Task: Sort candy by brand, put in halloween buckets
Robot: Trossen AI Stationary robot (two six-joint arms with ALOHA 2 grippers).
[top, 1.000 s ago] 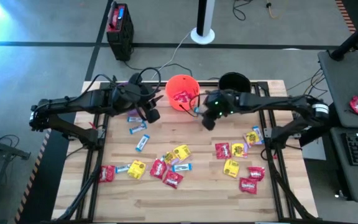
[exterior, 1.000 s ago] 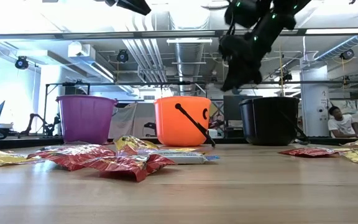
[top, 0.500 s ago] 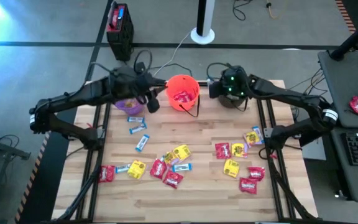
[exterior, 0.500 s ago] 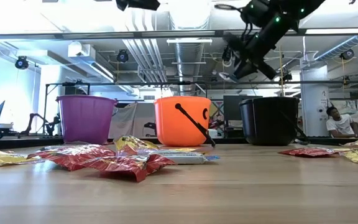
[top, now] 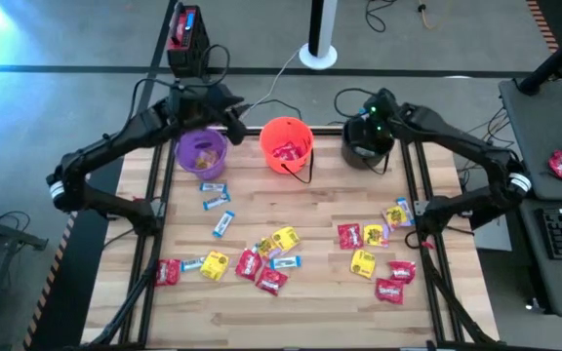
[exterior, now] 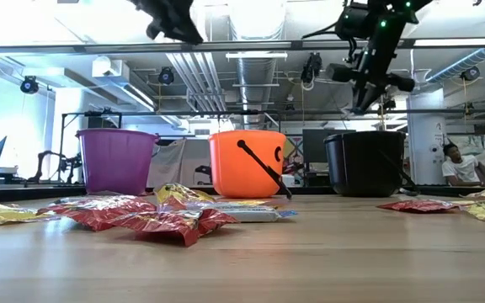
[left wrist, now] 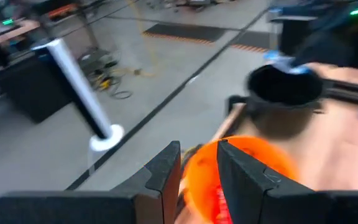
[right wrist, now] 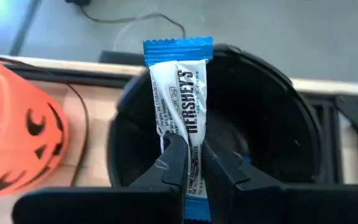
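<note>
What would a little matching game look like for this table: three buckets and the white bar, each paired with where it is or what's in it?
Things:
1. purple bucket
2. orange bucket
3. black bucket
4. blue-and-white bar

Descriptions:
A. pinched in the right gripper
B. directly under the held bar
C. middle of the row, red packets inside
D. below the left gripper, yellowish packets inside

Pairs: 1-D, 2-C, 3-B, 4-A
</note>
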